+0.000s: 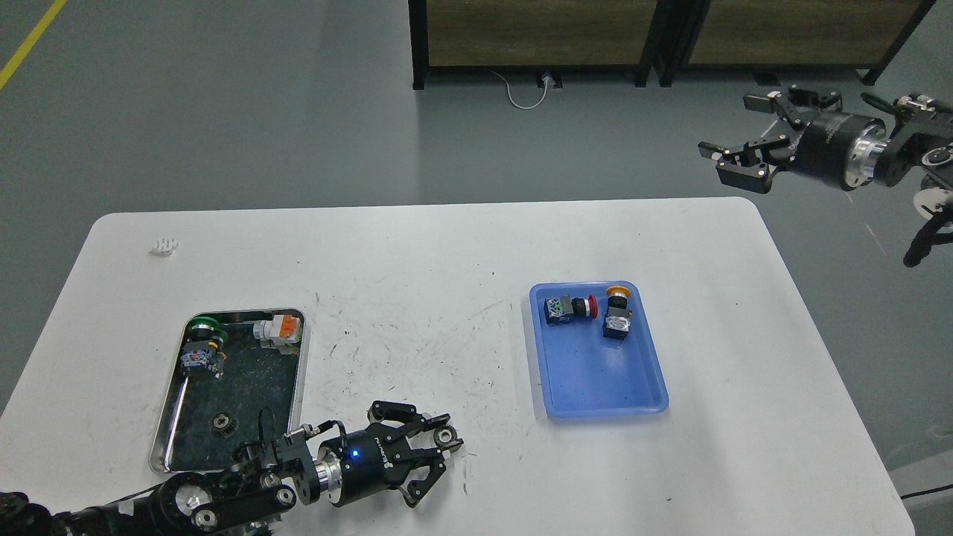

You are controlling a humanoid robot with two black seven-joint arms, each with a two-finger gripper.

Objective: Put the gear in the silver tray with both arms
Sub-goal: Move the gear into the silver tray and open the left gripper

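A small black gear [445, 437] lies on the white table right of the silver tray [301, 376]. My left gripper [451, 433] comes in from the lower left and its fingertips are closed against this gear at table level. A second black gear [222, 423] lies on the silver tray's dark floor near its front. My right gripper [737, 134] is open and empty, held high beyond the table's far right corner, far from both gears.
The silver tray also holds a green-capped switch [201, 344] and an orange-and-white part [278, 329]. A blue plastic tray [592, 387] at centre right holds a red-button switch [567, 307] and an orange-button switch [616, 316]. A small white piece [164, 245] lies far left.
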